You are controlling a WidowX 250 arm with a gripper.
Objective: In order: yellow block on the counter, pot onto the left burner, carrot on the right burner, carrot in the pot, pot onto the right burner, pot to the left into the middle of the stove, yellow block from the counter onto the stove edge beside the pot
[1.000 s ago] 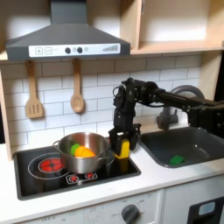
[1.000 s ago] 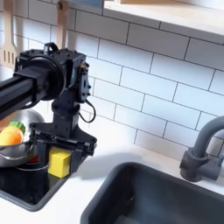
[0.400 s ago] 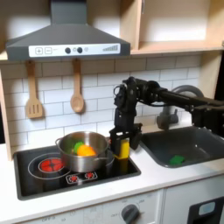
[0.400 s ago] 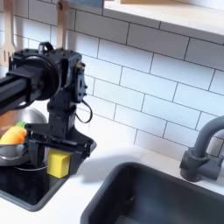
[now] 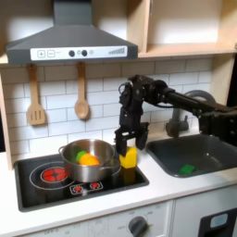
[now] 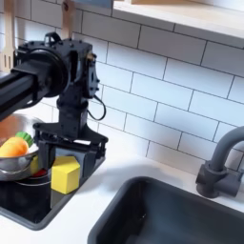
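Surrounding the cooktop and sink, the off-white counter [image 5: 176, 190] is seen in both exterior views. The black stove [image 5: 37, 190] is set into it, one red burner [image 5: 56, 173] uncovered at the first exterior view's left. The steel pot [image 5: 104, 167] stands mid-stove, the orange carrot [image 5: 89, 160] lying inside it. The gripper [image 6: 69, 145] is poised directly above the yellow block [image 6: 65, 174], jaws spread to either side and released from it. The block rests on the stove's edge, just beside the pot, at the first exterior view's right.
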